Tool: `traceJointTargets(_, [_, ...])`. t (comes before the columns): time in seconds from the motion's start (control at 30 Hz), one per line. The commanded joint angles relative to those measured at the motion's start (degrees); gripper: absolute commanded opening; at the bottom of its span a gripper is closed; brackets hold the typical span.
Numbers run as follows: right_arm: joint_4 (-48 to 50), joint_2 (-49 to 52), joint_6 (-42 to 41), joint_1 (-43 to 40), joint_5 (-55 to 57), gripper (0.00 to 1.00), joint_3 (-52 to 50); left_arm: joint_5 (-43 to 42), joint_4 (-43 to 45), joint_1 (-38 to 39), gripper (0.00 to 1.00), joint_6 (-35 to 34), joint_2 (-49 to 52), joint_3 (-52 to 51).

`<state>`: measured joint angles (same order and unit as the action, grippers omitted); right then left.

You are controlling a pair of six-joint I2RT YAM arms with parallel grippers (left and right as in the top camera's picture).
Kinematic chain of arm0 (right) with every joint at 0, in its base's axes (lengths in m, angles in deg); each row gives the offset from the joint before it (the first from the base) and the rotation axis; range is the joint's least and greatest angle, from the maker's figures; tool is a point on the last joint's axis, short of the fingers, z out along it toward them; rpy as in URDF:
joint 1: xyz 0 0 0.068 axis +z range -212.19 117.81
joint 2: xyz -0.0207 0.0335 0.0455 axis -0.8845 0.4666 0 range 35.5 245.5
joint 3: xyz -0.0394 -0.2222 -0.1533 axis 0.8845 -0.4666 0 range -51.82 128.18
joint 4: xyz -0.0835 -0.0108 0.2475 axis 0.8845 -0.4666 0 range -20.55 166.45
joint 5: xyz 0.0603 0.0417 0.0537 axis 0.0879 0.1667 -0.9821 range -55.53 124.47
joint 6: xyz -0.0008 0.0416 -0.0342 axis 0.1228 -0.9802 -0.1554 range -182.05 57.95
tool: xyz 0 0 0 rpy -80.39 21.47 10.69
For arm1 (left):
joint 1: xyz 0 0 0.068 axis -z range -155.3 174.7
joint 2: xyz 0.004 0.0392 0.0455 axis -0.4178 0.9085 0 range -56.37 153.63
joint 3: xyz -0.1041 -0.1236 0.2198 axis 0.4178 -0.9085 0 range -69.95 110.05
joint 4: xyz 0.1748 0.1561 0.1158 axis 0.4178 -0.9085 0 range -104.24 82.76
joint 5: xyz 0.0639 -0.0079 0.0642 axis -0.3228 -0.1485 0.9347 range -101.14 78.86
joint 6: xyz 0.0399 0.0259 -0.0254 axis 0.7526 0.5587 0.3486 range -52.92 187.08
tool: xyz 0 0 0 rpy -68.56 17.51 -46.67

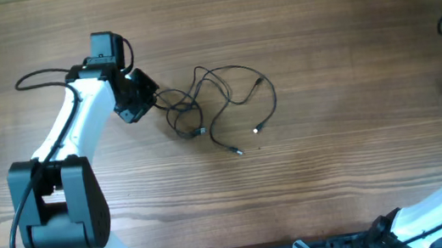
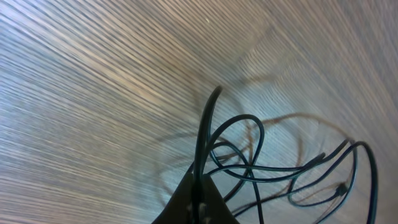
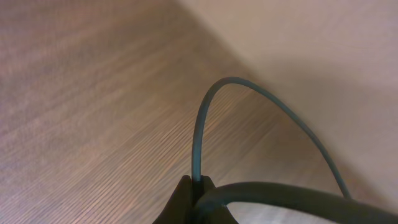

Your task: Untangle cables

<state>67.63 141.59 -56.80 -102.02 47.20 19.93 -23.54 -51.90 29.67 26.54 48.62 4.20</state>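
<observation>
Wood table [image 1: 338,168] lies open around the cables [image 1: 219,107] — left gripper [image 2: 199,185] pinches a strand at their left edge; right gripper [image 3: 196,186], cut off overhead, clamps a blurred cord [image 3: 205,112].

The left gripper [image 2: 198,199] is pinched shut on the cables [image 2: 201,143], its arm [image 1: 76,126] stretched out behind it. The right gripper [image 3: 198,186] pinches likewise.
</observation>
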Motion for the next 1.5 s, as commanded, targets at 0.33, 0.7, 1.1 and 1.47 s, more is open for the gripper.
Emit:
traceJointTargets(0.33, [-28.33, 4.44, -44.17, -5.7, -29.9, 1.0, -0.07, 0.52, 2.58, 5.05, 0.09, 1.14, -0.85, -0.33])
traceJointTargets(0.7, [-39.87, -16.79, -28.7, 8.26, -31.95, 1.0, 0.02, 0.5, 4.42, 5.05, 0.07, 1.11, -0.85, -0.33])
traceJointTargets(1.1, [-19.87, -2.14, -64.28, 57.7, -45.2, 0.93, -0.04, -22.71, 6.34, 5.05, 0.04, 28.15, -0.85, -0.33])
traceJointTargets(1.47, [-10.8, 1.55, -61.96, 63.3, -45.83, 0.04, 0.0, -22.29, 6.16, 4.35, 1.0, 25.88, -0.85, -0.33])
